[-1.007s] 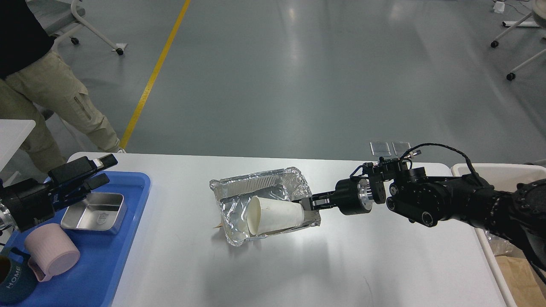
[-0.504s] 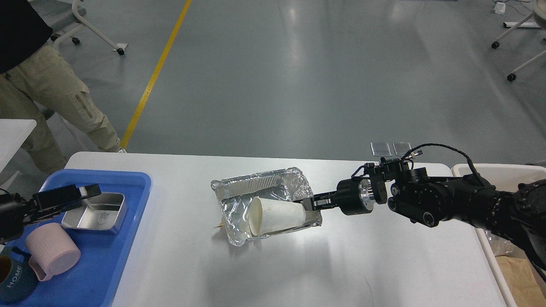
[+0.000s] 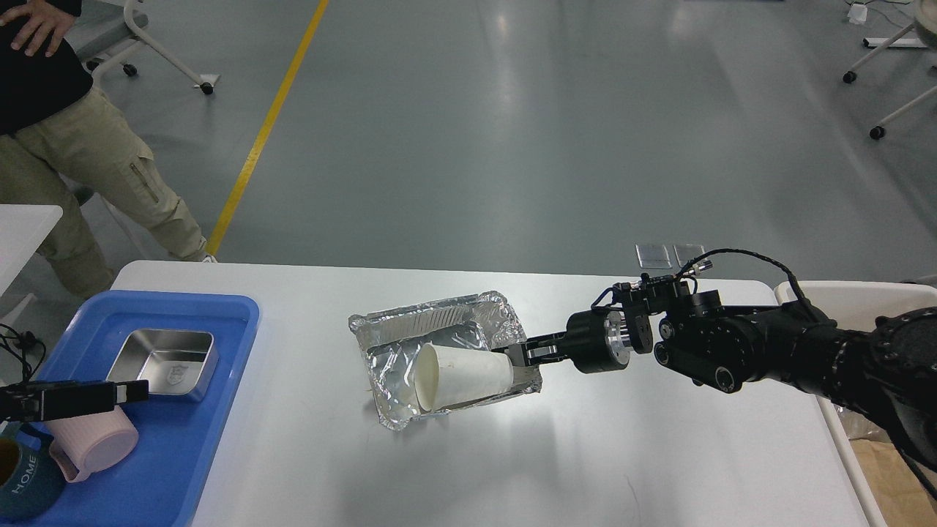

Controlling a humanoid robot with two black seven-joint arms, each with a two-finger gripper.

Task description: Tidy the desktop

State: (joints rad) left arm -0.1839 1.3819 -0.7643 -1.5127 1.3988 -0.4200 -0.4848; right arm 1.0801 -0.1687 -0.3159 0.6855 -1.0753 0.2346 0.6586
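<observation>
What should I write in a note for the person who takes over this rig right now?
Right claw: at the foil tray's right rim, beside the base of the paper cup; holding the tray up.
Left claw: over the blue tray; state unclear.
Done: steel box, pink mug and dark mug sit on the blue tray.
Left: foil tray with cup is held up above mid desktop.
</observation>
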